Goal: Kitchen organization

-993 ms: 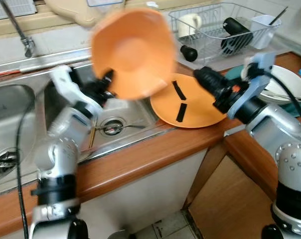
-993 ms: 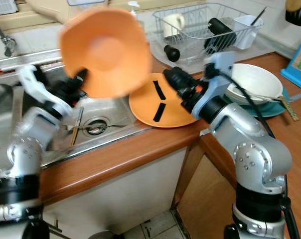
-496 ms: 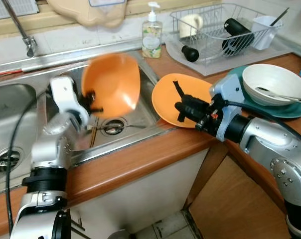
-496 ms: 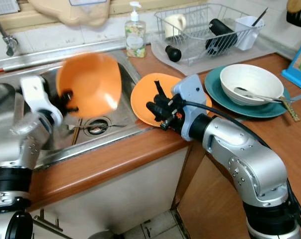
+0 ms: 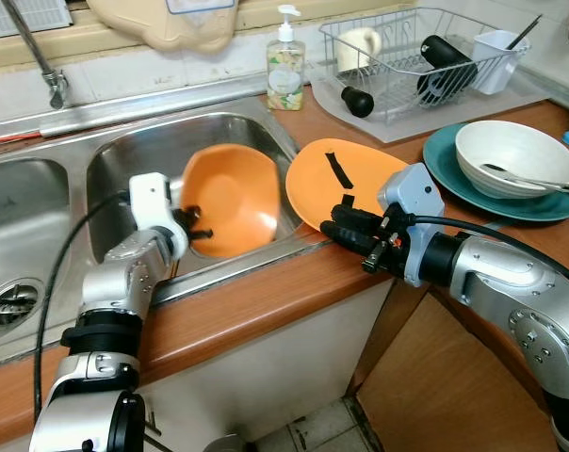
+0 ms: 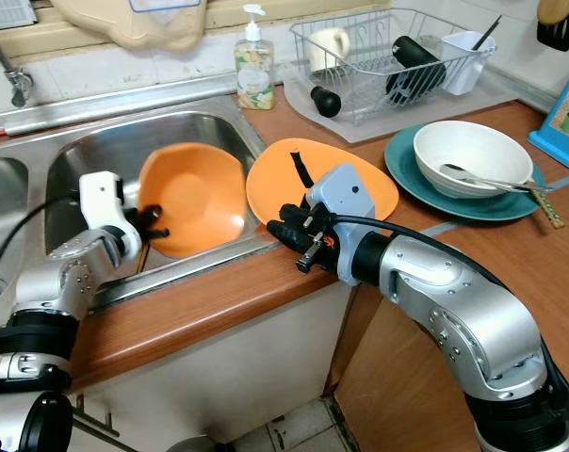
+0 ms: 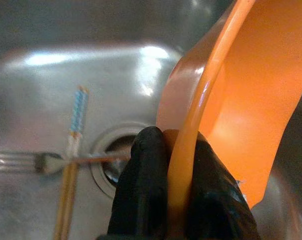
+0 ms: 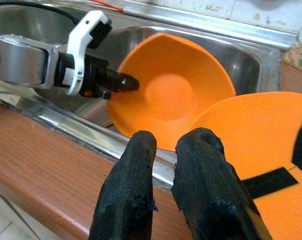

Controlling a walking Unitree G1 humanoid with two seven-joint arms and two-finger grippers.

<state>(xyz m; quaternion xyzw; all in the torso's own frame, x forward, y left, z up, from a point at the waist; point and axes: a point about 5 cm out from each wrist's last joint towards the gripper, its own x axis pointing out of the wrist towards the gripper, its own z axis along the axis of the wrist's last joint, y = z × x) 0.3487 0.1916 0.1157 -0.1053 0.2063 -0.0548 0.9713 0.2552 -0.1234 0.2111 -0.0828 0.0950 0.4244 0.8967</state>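
Over the sink basin (image 5: 115, 160), the left gripper (image 5: 192, 224) is clamped on the rim of an orange bowl (image 5: 230, 198). The left wrist view shows one black finger (image 7: 141, 200) on each side of the thin edge. The bowl is held tilted in the air above the basin floor, its hollow facing the front. On the steel floor beneath it lie a fork (image 7: 21, 161) and chopsticks (image 7: 71, 180) beside the drain (image 7: 108, 160).

The bowl looks like thin moulded plastic: light, stiff enough to hold by the rim, and probably not breakable. It may be slick if wet, though the pictures do not show this. A rim pinch lets it swing, so a deeper bite on the wall would steady it.

To the right, an orange plate (image 5: 360, 179) lies on the wooden counter (image 5: 266, 301) with its left edge overhanging the sink. It bears two black strips (image 5: 337, 169). The right gripper (image 5: 339, 229) hovers at the plate's near edge. Its two fingers (image 8: 126, 200) sit close together with only a narrow gap and hold nothing. The plate is flat and thin, so the overhanging edge is likely the easiest place to grip it.

Farther right stand a white bowl (image 5: 515, 155) with a utensil on a teal plate (image 5: 449, 160), and a dish rack (image 5: 407, 56) behind.
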